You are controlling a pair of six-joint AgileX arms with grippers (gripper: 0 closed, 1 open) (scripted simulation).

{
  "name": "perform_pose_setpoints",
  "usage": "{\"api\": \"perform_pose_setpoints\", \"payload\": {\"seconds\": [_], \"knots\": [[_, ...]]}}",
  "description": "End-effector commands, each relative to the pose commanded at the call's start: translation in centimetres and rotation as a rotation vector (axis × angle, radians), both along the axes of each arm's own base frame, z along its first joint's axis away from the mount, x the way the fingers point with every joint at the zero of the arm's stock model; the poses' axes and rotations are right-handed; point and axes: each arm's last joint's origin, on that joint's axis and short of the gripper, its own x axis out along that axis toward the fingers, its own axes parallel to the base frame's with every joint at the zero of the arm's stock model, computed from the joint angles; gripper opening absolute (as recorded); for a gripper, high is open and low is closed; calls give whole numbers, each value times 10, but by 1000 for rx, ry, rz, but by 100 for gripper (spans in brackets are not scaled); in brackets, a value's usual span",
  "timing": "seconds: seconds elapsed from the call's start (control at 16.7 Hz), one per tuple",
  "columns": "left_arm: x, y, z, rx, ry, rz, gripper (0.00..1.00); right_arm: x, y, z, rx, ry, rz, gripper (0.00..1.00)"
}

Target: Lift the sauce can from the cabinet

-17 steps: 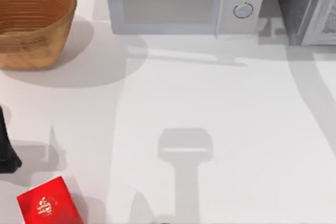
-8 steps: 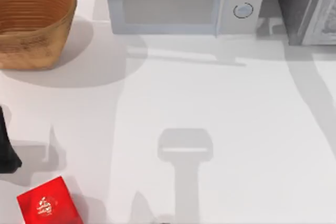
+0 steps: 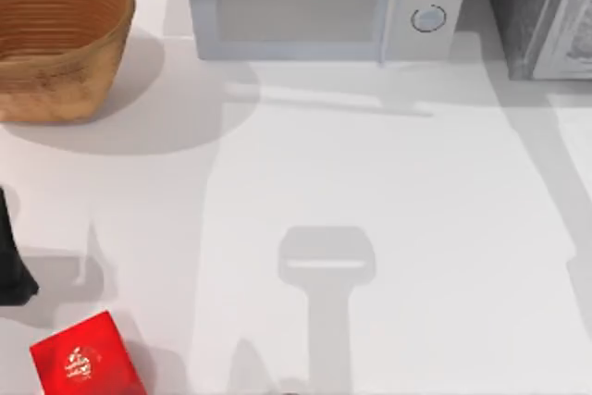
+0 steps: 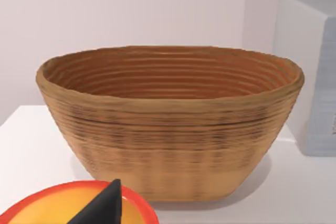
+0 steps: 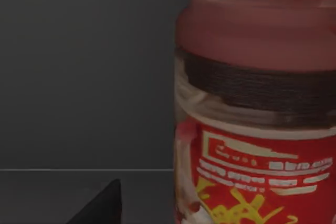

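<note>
The right wrist view shows the sauce can (image 5: 255, 108) directly ahead of the right gripper (image 5: 100, 205), standing upright inside the dark grey interior of the cabinet (image 5: 84, 66). A single dark fingertip is visible beside the can, not touching it; finger spacing cannot be determined. Risk: if the fingers close off-centre, the can is likely to tip or slide against the cabinet wall; a lift begun before a firm grip could drop it on the shelf. The left gripper (image 3: 11, 265) is parked near the table's left edge, with the woven basket (image 4: 168, 124) ahead of it and the red box (image 3: 85, 358) just beside it. The table (image 3: 370, 164) is plain white; the microwave (image 3: 324, 2) stands along its far edge against a pale wall.
</note>
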Motion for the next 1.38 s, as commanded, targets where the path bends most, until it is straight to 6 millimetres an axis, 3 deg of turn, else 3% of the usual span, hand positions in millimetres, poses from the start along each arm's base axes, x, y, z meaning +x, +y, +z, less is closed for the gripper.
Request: {"api": "perform_pose_setpoints", "payload": {"seconds": [0.42,0.96,1.26,1.38], "knots": [[0,0,0,0,0,0,100,9,1,0,1,-3,1,100],[0,0,0,0,0,0,100,62,-1,1,2,-8,-1,100],[0,0,0,0,0,0,100,66,-1,0,2,-7,-1,100],[0,0,0,0,0,0,100,66,-1,0,2,-7,-1,85]]}}
